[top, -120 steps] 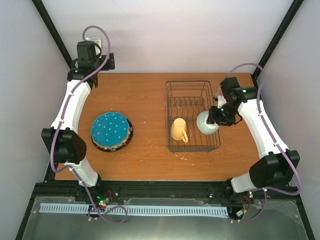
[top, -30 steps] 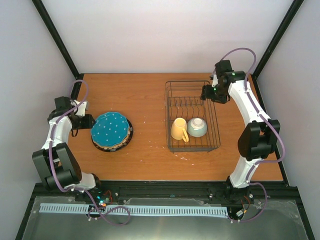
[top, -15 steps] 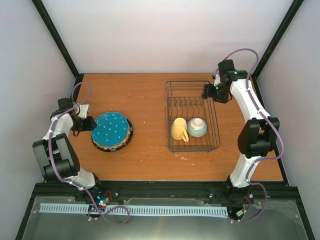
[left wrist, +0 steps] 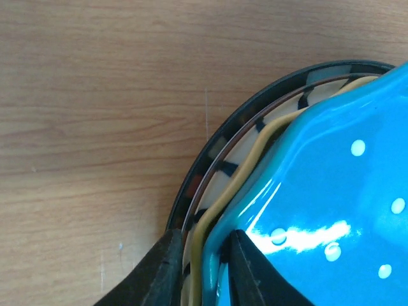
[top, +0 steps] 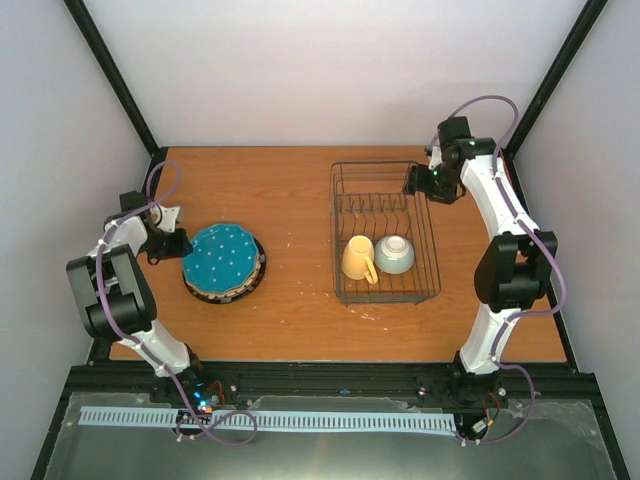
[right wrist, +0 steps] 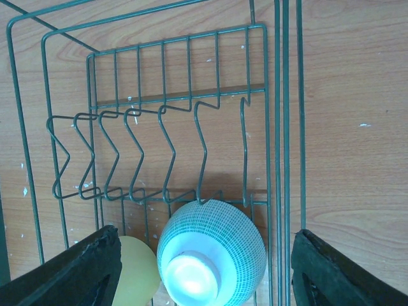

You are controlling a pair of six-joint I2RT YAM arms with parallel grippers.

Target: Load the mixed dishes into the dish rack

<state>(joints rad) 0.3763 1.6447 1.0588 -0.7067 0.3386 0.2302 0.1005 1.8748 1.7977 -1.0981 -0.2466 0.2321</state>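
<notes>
Left gripper [left wrist: 205, 273] clamps the rim of the teal dotted plate [left wrist: 331, 191] (it lies topmost, left of the dish rack [right wrist: 278, 127]); right gripper [right wrist: 210, 268], jaws spread wide, hangs over the rack's back right edge, behind the bowl [right wrist: 210, 245] and mug [top: 356, 258].

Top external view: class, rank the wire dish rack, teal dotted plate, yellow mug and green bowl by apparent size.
1. dark metal wire dish rack
2. round teal dotted plate
3. pale yellow mug and small pale green bowl: about alike, unranked

Teal dotted plate [top: 222, 257] — yellow mug [top: 357, 259]
</notes>
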